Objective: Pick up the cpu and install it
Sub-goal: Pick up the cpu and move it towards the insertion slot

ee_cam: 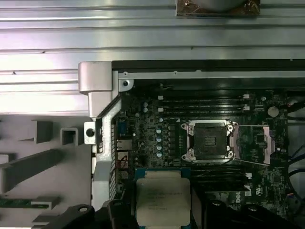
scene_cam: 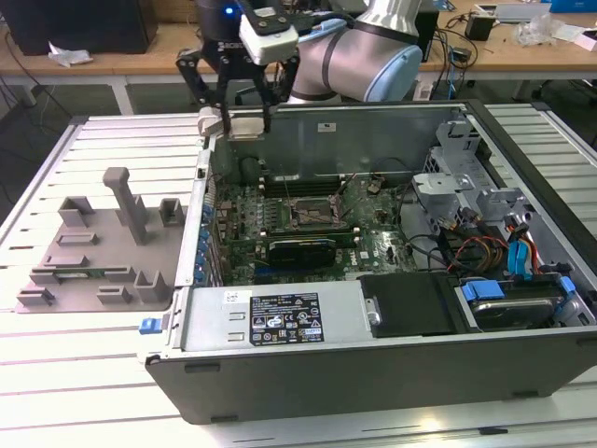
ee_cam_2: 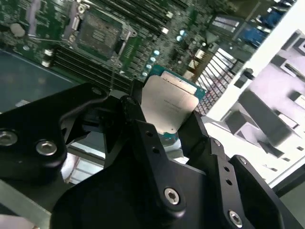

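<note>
The cpu [scene_cam: 245,126], a small silvery square chip with a greenish rim, hangs in the air between the black fingers of my gripper [scene_cam: 238,119], which is shut on it. In the exterior view it is in front of the upper part of the far wall of the open computer case [scene_cam: 373,364], toward that view's left. Both wrist views show the cpu [ee_cam_2: 169,102] [ee_cam: 162,200] held flat by its edges in the gripper [ee_cam_2: 164,119] [ee_cam: 162,212]. Below, the motherboard's square socket frame [scene_cam: 312,217] [ee_cam: 208,140] [ee_cam_2: 97,33] stands open.
A grey plastic tray with upright posts [scene_cam: 103,252] [ee_cam: 43,167] lies on the slatted table to the exterior view's left of the case. Inside the case are a drive cage and cables [scene_cam: 494,233] and a silver power supply [scene_cam: 410,303].
</note>
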Tool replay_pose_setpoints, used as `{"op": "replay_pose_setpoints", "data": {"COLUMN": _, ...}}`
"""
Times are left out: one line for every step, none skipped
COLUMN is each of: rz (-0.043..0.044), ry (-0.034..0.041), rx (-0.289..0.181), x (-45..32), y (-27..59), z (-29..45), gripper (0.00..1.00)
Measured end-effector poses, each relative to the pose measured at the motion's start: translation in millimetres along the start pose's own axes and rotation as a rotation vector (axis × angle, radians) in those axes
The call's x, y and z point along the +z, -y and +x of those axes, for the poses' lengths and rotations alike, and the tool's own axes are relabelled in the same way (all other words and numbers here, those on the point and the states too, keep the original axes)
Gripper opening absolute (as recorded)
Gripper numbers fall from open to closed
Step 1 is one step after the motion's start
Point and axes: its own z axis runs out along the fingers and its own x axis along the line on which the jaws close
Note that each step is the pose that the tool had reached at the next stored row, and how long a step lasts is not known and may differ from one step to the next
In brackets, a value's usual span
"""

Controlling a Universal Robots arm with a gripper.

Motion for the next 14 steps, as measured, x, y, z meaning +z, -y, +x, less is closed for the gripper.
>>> {"op": "replay_pose_setpoints", "data": {"rz": 0.0, "ry": 0.0, "rx": 0.0, "x": 0.1, "y": -0.1, "z": -4.6, "gripper": 0.55}}
{"op": "replay_pose_setpoints", "data": {"rz": 0.0, "ry": 0.0, "rx": 0.0, "x": 0.1, "y": -0.2, "z": -8.5, "gripper": 0.55}}
{"op": "replay_pose_setpoints", "data": {"rz": 0.0, "ry": 0.0, "rx": 0.0, "x": 0.1, "y": -0.3, "z": -12.4, "gripper": 0.55}}
{"op": "replay_pose_setpoints", "data": {"rz": 0.0, "ry": 0.0, "rx": 0.0, "x": 0.2, "y": -0.4, "z": -16.2, "gripper": 0.55}}
{"op": "replay_pose_setpoints", "data": {"rz": 0.0, "ry": 0.0, "rx": 0.0, "x": 0.2, "y": -0.5, "z": -21.4, "gripper": 0.55}}
{"op": "replay_pose_setpoints", "data": {"rz": 0.0, "ry": 0.0001, "rx": 0.0, "x": 0.3, "y": -0.6, "z": -25.4, "gripper": 0.55}}
{"op": "replay_pose_setpoints", "data": {"rz": 0.0001, "ry": 0.0, "rx": 0.0, "x": 0.3, "y": -0.7, "z": -31.1, "gripper": 0.55}}
{"op": "replay_pose_setpoints", "data": {"rz": 0.0001, "ry": 0.0, "rx": 0.0, "x": 0.4, "y": -0.8, "z": -35.8, "gripper": 0.55}}
{"op": "replay_pose_setpoints", "data": {"rz": 0.0001, "ry": -0.0001, "rx": 0.0, "x": 0.4, "y": -0.9, "z": -39.1, "gripper": 0.55}}
{"op": "replay_pose_setpoints", "data": {"rz": 0.0001, "ry": 0.0, "rx": 0.0, "x": 0.5, "y": -1.0, "z": -44.8, "gripper": 0.55}}
{"op": "replay_pose_setpoints", "data": {"rz": 0.0001, "ry": -0.0001, "rx": 0.0, "x": 0.5, "y": -1.1, "z": -47.9, "gripper": 0.55}}
{"op": "replay_pose_setpoints", "data": {"rz": 0.0001, "ry": 0.0, "rx": 0.0, "x": 0.5, "y": -1.1, "z": -50.8, "gripper": 0.55}}
{"op": "replay_pose_setpoints", "data": {"rz": 0.0001, "ry": -0.0001, "rx": 0.0, "x": 0.5, "y": -1.2, "z": -53.8, "gripper": 0.55}}
{"op": "replay_pose_setpoints", "data": {"rz": 0.0002, "ry": -0.0002, "rx": 0.0, "x": 0.5, "y": -1.2, "z": -55.0, "gripper": 0.55}}
